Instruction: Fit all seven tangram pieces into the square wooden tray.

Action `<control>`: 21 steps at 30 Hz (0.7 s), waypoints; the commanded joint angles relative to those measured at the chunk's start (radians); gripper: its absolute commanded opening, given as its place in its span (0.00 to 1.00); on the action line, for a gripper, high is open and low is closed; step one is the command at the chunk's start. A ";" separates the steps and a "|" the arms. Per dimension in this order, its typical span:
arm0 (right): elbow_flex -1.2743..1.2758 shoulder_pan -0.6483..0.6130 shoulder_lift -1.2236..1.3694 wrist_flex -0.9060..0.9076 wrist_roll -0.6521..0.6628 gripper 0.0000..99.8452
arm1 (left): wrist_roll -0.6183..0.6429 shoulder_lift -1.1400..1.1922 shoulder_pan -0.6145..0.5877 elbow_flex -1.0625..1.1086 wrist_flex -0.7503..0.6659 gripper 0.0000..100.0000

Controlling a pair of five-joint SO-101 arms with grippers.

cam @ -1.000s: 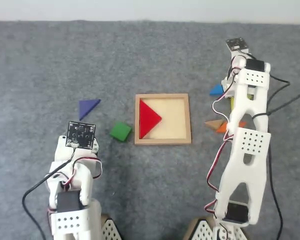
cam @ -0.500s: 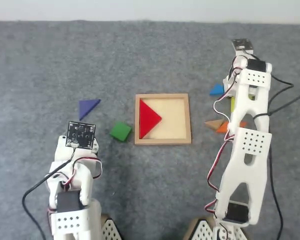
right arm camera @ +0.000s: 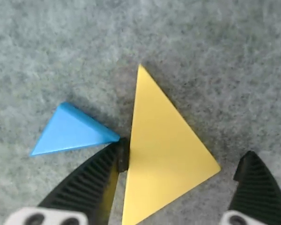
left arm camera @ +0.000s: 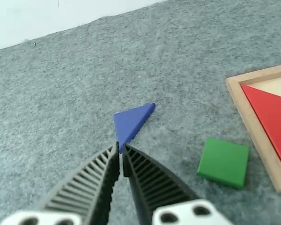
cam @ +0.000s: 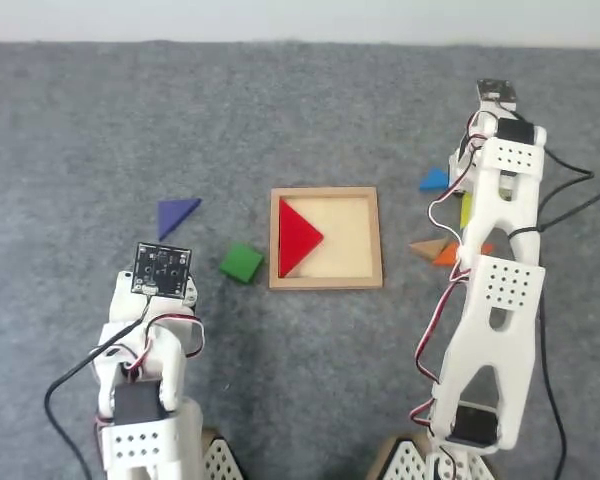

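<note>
Tray [cam: 325, 192] with red triangle [cam: 296, 238] along left edge (rest bare). Left gripper [left arm camera: 121, 149] closed, empty; right gripper [right arm camera: 182, 159] spread wide astride yellow triangle [right arm camera: 154, 140].

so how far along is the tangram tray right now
Done: one piece, the red triangle, lies in the wooden tray. In hand: the right gripper is open astride the yellow triangle, not yet gripped. To go: six pieces outside the tray, that yellow one plus the light blue triangle, tan triangle, orange piece, green square and dark blue triangle. The left gripper is shut, holding nothing.
</note>
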 commanded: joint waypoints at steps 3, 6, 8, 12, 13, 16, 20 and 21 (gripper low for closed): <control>-0.029 0.039 -0.010 0.018 -0.005 0.27 | -0.009 -0.025 0.003 -0.015 0.006 0.01; -0.029 0.041 -0.010 0.018 -0.006 0.23 | -0.009 -0.025 0.003 -0.015 0.006 0.01; -0.029 0.041 -0.010 0.018 -0.006 0.22 | -0.009 -0.025 0.003 -0.015 0.006 0.01; -0.029 0.041 -0.012 0.018 -0.008 0.22 | -0.009 -0.025 0.003 -0.015 0.006 0.01; -0.029 0.041 -0.012 0.019 -0.008 0.22 | -0.009 -0.025 0.003 -0.015 0.006 0.01; -0.040 0.041 -0.013 0.050 -0.009 0.22 | -0.009 -0.025 0.003 -0.015 0.006 0.01; -0.121 0.041 -0.012 0.153 -0.044 0.22 | -0.009 -0.025 0.003 -0.015 0.006 0.01; -0.146 0.041 -0.012 0.176 -0.071 0.22 | -0.009 -0.025 0.003 -0.015 0.006 0.01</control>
